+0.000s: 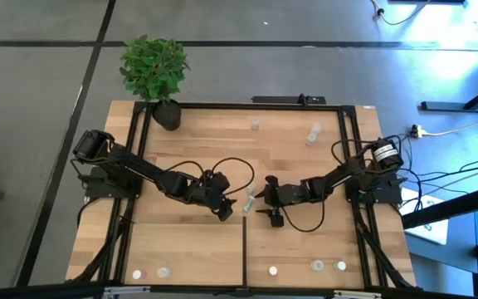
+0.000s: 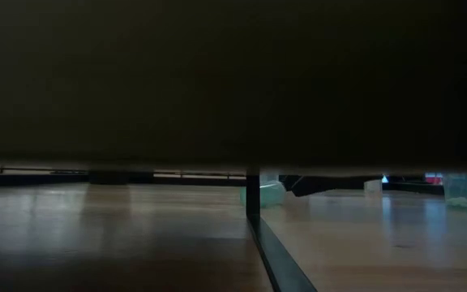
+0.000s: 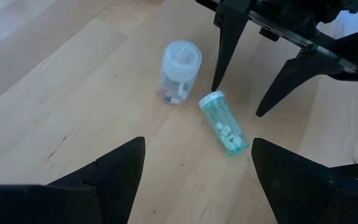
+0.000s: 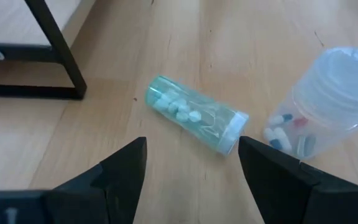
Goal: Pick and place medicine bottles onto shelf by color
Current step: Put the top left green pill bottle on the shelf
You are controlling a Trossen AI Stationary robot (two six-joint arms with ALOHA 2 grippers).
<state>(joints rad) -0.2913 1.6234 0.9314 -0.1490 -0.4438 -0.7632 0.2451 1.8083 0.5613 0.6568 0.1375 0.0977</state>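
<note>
Mid-shelf (image 1: 222, 149), close to the black divider bar (image 1: 245, 249): green-tinted bottle (image 3: 224, 123) lies on its side, white pills inside, white cap. Clear upright bottle (image 3: 179, 72) with mixed capsules stands just beside it. Left gripper (image 1: 225, 208) at the pair's 9 o'clock, right gripper (image 1: 270, 202) at 3 o'clock; both with fingers spread, holding nothing. Other bottles rest near the shelf's 12 and 6 o'clock edges.
</note>
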